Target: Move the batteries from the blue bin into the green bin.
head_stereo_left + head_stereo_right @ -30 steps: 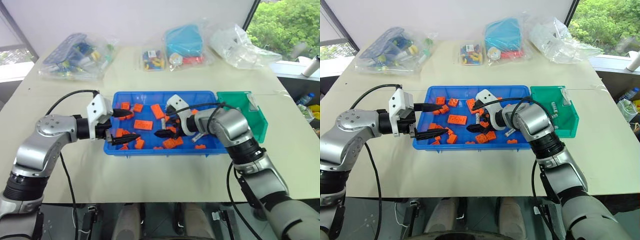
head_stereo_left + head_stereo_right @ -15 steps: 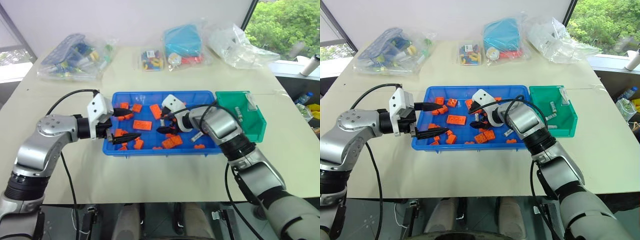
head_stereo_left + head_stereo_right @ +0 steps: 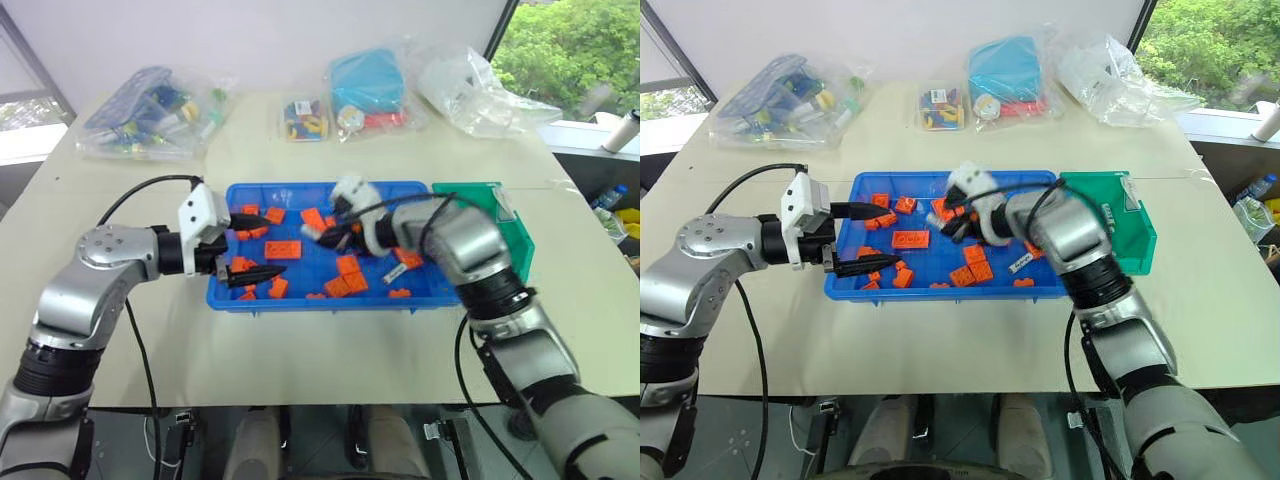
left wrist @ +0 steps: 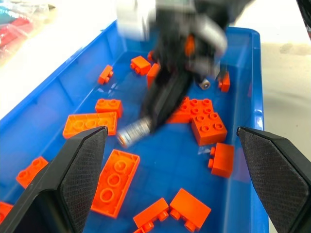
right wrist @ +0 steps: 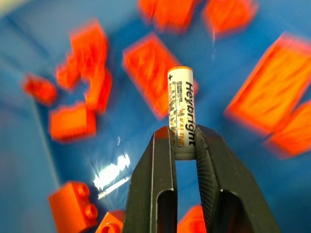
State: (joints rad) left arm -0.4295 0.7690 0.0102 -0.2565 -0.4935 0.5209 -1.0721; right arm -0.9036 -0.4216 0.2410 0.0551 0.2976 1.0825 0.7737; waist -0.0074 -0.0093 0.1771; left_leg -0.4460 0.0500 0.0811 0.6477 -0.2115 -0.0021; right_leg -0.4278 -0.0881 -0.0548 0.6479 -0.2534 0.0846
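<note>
Batteries are the quarry, and one battery (image 5: pixel 180 112) is pinched by its lower end in the right claw (image 5: pixel 185 145), raised above the floor of the blue bin (image 3: pixel 238 296). Small, rigid and smooth-skinned, the cell looks light but likely slippery; a hold nearer its middle would probably be surer than this end grip, which leaves most of its length standing free beyond the fingertips. Another battery (image 3: pixel 1021 262) lies flat in the blue bin among the orange bricks (image 3: pixel 285 249), where a claw would have to close across its round body without nudging it into a roll. The green bin (image 3: pixel 1139 246) stands against the blue bin's right end, with battery-like pieces (image 3: pixel 1107 216) already inside. The left claw (image 3: pixel 254 247) hangs wide and empty over the blue bin's left end, well clear of the route. Loose bricks crowd the tray floor, and the raised rims between the two bins must be cleared. Clear bags of toys (image 3: pixel 155 111) sit at the bench's (image 3: pixel 330 350) far edge.
</note>
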